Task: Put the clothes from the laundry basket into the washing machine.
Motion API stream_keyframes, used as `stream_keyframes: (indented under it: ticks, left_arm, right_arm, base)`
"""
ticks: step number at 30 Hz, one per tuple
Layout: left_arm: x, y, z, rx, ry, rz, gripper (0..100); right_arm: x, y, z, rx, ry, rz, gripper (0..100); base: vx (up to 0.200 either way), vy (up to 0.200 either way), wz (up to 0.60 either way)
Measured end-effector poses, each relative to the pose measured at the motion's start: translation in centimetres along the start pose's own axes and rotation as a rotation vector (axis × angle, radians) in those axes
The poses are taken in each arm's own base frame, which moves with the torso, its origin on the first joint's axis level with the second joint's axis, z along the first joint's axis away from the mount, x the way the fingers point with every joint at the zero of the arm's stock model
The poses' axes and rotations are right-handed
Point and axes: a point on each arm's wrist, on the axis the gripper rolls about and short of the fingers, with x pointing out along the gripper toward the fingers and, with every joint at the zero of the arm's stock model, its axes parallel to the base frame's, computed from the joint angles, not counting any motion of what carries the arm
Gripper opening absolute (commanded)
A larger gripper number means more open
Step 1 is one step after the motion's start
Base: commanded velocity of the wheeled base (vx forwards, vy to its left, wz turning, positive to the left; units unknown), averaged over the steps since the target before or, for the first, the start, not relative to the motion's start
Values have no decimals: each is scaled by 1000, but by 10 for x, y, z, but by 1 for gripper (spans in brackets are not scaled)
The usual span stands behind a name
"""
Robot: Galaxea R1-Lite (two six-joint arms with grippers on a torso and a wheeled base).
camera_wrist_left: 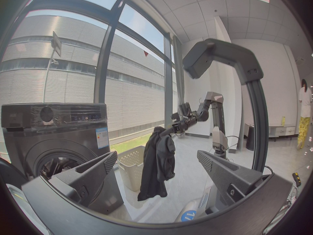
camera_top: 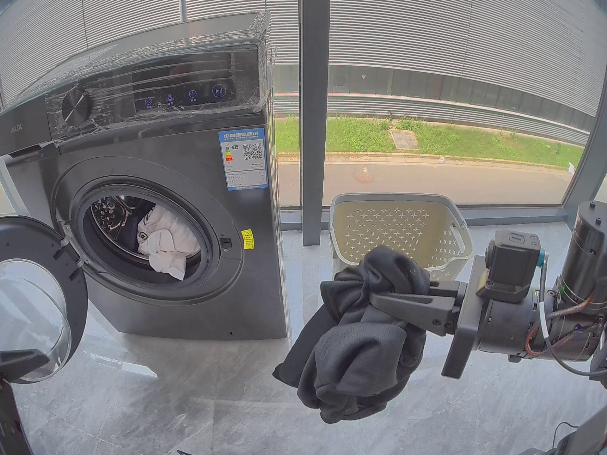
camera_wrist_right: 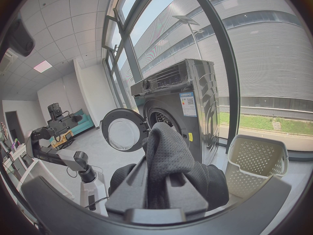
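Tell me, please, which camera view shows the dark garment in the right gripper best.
The head view: the dark garment hangs large and nearly whole from the right gripper, so its shape and the grip are plain. The left wrist view shows it whole too, but far off. The right wrist view shows its bunched top between the fingers.

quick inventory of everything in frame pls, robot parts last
washing machine: 1, dark grey, left, by the window
door: 1, black rim with glass, swung open, far left in the head view
white clothes: 1 bundle, white, inside the drum
garment: 1, black, hanging off the floor in front of the basket
laundry basket: 1, cream, on the floor right of the machine
right gripper: 1, black, shut on the garment
left gripper: 1, black, open, holding nothing
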Motion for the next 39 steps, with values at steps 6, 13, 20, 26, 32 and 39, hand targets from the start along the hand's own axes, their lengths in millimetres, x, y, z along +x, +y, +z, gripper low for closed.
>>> stream_keyframes:
  ticks: [6, 13, 20, 26, 32, 39]
  left_arm:
    - [24, 27, -6, -20, 91, -120, 100]
    - [57, 44, -21, -105, 194, -291, 100]
    - [90, 57, -32, -121, 219, -365, 100]
    - [121, 69, -45, -107, 203, -400, 100]
    - [148, 67, -65, -116, 214, -463, 100]
    - [169, 66, -82, -116, 232, -465, 100]
  right_arm:
    - [8, -5, 6, 2, -13, -16, 0]
    - [18, -7, 10, 4, -19, -18, 0]
    - [25, -4, 12, 5, -19, -3, 0]
    - [27, 0, 11, 12, -15, 11, 0]
    - [29, 6, 15, 39, -26, 34, 0]
    - [34, 12, 24, 44, -53, 58, 0]
  base:
    - [0, 0, 0]
    - [0, 0, 0]
    - [0, 0, 0]
    - [0, 0, 0]
    - [0, 0, 0]
    - [0, 0, 0]
